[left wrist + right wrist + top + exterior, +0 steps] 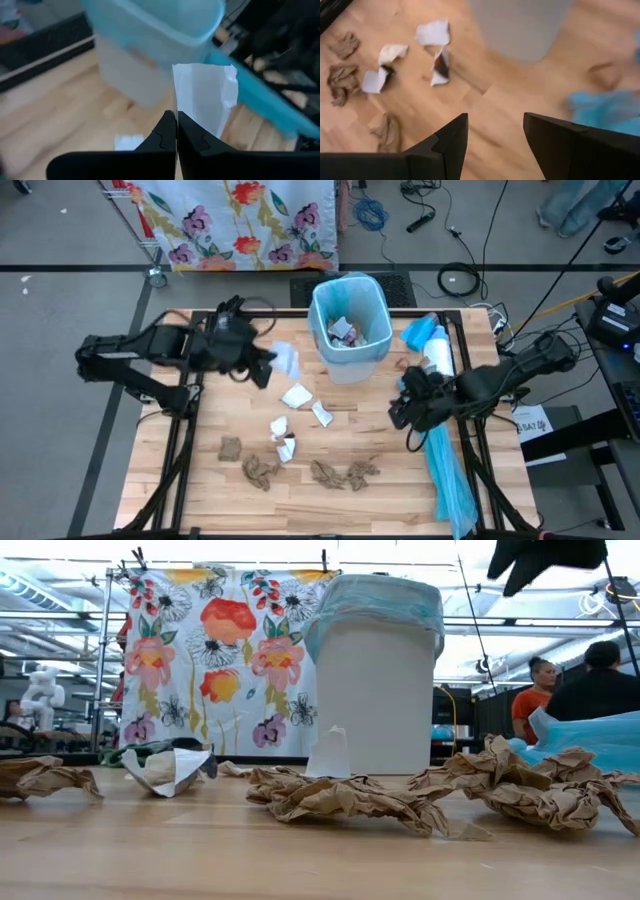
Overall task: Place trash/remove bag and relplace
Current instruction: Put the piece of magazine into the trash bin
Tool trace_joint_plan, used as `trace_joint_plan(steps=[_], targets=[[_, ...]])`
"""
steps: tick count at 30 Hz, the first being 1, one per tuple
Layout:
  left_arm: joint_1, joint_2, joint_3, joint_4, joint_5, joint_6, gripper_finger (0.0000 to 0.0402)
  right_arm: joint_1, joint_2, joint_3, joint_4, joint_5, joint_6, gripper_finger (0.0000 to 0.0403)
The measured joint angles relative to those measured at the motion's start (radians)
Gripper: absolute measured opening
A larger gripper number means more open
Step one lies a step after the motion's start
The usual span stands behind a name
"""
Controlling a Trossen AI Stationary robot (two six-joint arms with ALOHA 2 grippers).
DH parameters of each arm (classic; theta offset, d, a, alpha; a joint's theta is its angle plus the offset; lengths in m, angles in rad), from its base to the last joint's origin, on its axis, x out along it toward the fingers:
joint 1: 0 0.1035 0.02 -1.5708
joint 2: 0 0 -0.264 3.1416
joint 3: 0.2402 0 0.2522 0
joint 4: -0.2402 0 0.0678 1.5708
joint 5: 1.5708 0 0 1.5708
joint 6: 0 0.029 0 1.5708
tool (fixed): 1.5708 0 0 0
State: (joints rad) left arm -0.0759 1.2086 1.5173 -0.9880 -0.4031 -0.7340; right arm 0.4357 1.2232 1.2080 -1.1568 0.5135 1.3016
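Note:
The white bin (350,330), lined with a light-blue bag, stands at the table's far middle with scraps inside. My left gripper (264,366) hangs in the air left of the bin, shut on a white tissue scrap (286,360). The rest of the trash lies on the table: white tissue scraps (297,395) near the middle and crumpled brown paper (325,473) toward the near edge. My right gripper (404,408) hovers open over bare wood right of the bin, with nothing between its fingers (452,137). My left gripper pinches the white tissue scrap between its two shut fingertips (176,125), at the scrap's edge nearest the fingers (187,107). The fingers slant down from the table's left toward the bin. The scrap sticks out past the fingertips, lifted clear of the table.
Long light-blue plastic sheets (448,475) and a roll (437,352) lie along the table's right side, under and beside my right arm. A floral cloth (240,220) hangs beyond the far edge. People (540,690) show in the room behind.

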Motion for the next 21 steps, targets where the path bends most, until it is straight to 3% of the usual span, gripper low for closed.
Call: trace_joint_plan(steps=[8,15,21], targets=[[0.224,0.198,0.206,0.119,0.223,0.229,0.0000,0.019,0.000,-0.195,0.327,-0.027,0.015,0.0185],[0.369,0.407,0.421,0.189,0.304,0.369,0.0002,0.018,0.000,-0.259,0.461,-0.050,0.023,0.0185],[0.420,0.519,0.492,0.323,0.395,0.390,0.0041,0.018,0.000,-0.259,0.498,-0.048,0.022,0.0185]])
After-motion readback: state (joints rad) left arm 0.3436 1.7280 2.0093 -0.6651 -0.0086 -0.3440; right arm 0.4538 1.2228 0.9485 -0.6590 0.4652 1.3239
